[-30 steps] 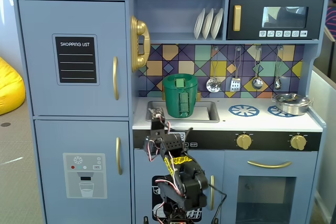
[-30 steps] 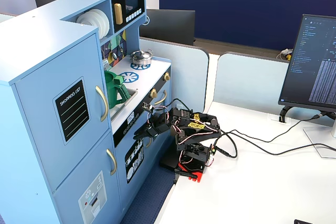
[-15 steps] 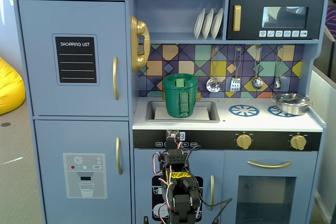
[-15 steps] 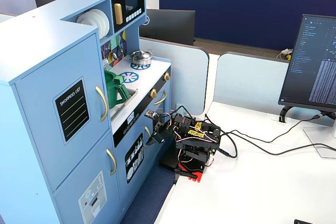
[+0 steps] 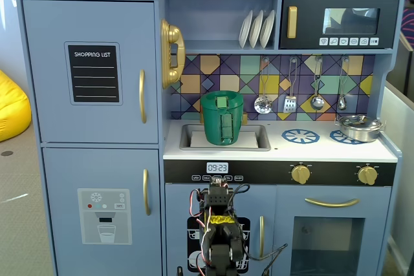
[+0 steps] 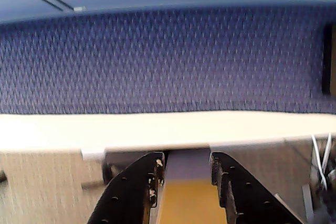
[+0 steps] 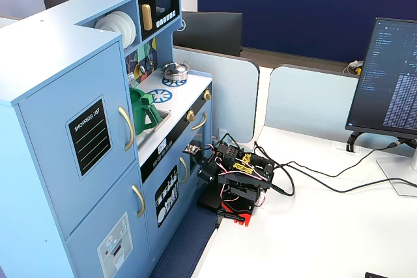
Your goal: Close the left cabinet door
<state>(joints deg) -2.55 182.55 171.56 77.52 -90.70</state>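
Observation:
The left cabinet door [image 5: 90,30] is light blue with a black "SHOPPING LIST" panel and a curved gold handle [image 5: 142,96]. It sits flush with the cabinet front in both fixed views [image 7: 58,128], with no gap showing. The arm [image 5: 218,237] is folded low in front of the kitchen's middle, well right of and below the door. It also shows on the white desk [image 7: 238,180]. In the wrist view my gripper [image 6: 186,174] has its two black fingers [image 6: 134,187] apart. Nothing is held; a grey and yellow surface shows between them.
Below it is the light-blue door with the dispenser graphic [image 5: 103,214]. A green pitcher [image 5: 222,117] stands in the sink, and the black microwave [image 5: 339,21] is at the top right. A monitor [image 7: 391,83] and cables [image 7: 313,180] are on the white desk [image 7: 313,239].

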